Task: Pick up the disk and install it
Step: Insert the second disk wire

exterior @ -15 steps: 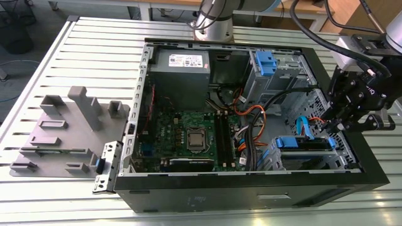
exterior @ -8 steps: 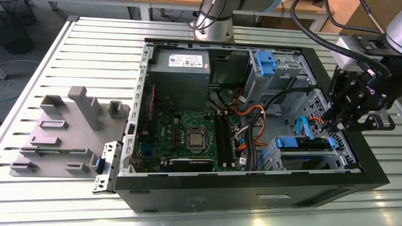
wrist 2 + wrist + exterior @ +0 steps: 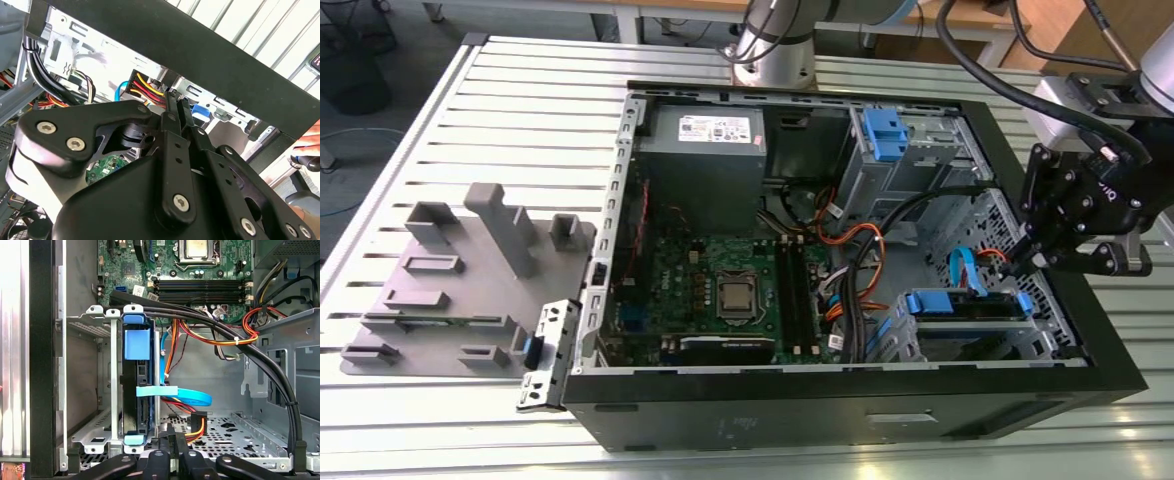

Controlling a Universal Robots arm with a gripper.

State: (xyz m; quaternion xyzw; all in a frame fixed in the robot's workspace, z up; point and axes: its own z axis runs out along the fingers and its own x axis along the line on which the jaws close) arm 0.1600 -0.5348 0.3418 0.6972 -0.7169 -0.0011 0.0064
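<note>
1. Currently I am hovering my gripper (image 3: 170,432), jaws pressed together on nothing, just beside the drive cage (image 3: 114,390).
2. The disk (image 3: 136,347) is sitting upright inside that cage.
3. Risk, as I am judging it: the blue data cable (image 3: 192,397) and power wires (image 3: 200,422) are lying close, so a careless push could be snagging them.
</note>
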